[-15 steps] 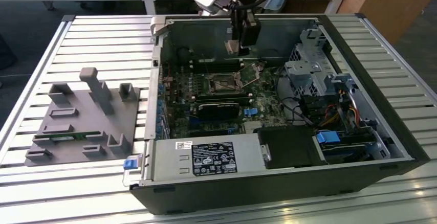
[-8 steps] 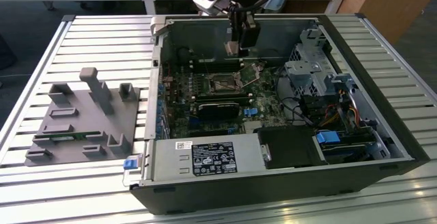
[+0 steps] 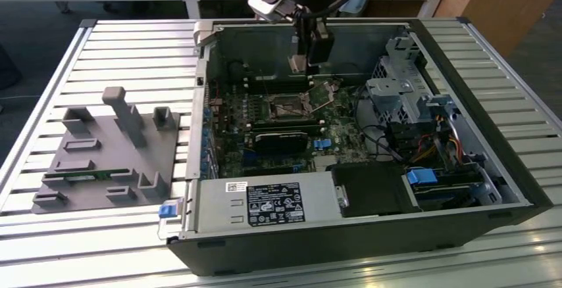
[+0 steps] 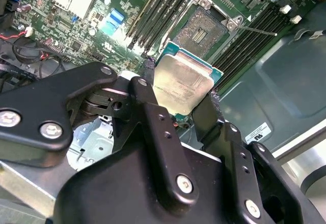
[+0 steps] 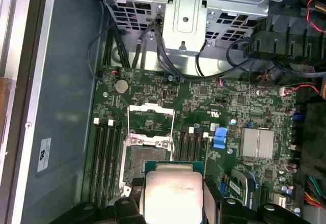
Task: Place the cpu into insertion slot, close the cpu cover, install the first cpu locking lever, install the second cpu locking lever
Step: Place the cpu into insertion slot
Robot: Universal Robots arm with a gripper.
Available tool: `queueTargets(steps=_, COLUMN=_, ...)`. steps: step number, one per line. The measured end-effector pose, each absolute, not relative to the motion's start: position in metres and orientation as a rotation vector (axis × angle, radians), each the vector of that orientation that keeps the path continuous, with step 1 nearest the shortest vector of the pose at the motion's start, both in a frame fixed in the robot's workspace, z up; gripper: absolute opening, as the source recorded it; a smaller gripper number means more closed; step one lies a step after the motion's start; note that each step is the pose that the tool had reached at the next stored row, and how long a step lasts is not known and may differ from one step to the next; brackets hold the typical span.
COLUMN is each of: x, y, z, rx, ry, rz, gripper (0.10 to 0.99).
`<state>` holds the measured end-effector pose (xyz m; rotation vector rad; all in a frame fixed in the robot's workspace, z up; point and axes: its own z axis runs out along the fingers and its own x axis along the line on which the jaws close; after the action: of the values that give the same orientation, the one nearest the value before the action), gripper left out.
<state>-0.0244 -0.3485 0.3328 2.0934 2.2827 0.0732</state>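
Observation:
My gripper [image 4: 179, 92] is shut on the cpu [image 4: 183, 81], a pale silvery square chip on a green base, with one black finger on each of two opposite edges. The first wrist view has the cpu [image 5: 172, 191] over the near edge of the insertion slot [image 5: 145, 158], still above the board. The slot's dark centre [image 4: 204, 28] is uncovered. The cpu cover [image 5: 151, 112], a silvery frame, is swung open beyond the slot. A thin locking lever [image 4: 257, 30] sticks out beside the socket. In the exterior view my gripper [image 3: 301, 64] hangs inside the case, behind the insertion slot [image 3: 285, 109].
The open computer case [image 3: 457, 58] lies on a slatted metal table [image 3: 131, 51]. Memory slots [image 5: 107, 158] flank the socket. A drive cage [image 5: 188, 10], cables [image 3: 395, 143], a heatsink [image 5: 259, 143] and a power supply [image 3: 263, 202] crowd the case. A grey fixture [image 3: 110, 150] sits at the exterior view's left.

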Motion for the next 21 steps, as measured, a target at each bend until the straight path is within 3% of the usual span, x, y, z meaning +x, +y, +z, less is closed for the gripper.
queueTargets(steps=21, x=-0.025, y=-0.348, z=0.308, rx=2.104, ry=2.277, rz=0.069, gripper=0.545)
